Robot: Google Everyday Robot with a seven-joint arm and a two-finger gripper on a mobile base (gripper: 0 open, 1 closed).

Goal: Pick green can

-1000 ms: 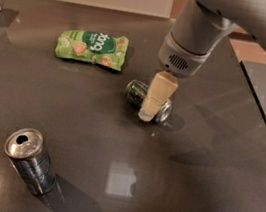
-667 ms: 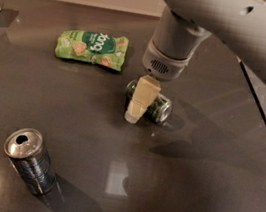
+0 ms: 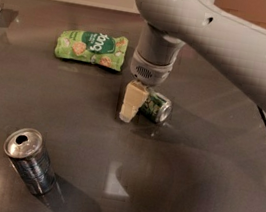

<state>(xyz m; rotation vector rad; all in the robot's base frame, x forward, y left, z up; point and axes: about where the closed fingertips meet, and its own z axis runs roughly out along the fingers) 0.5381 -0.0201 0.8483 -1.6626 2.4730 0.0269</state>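
Gripper (image 3: pixel 131 110) moved left, low beside green can (image 3: pixel 156 107) lying sideways, its opening unclear.

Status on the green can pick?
Gripper low at the green can. Green can on its side on the table, not lifted. Snack bag and silver can well clear of it.

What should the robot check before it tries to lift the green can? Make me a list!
1. Green can in sight, lying on its side on the table: ok.
2. Gripper down low, right beside the can: ok.
3. Can held firmly: not yet.
4. Green snack bag apart from the can, further back: ok.
5. Silver can standing well apart, toward the front of the table: ok.
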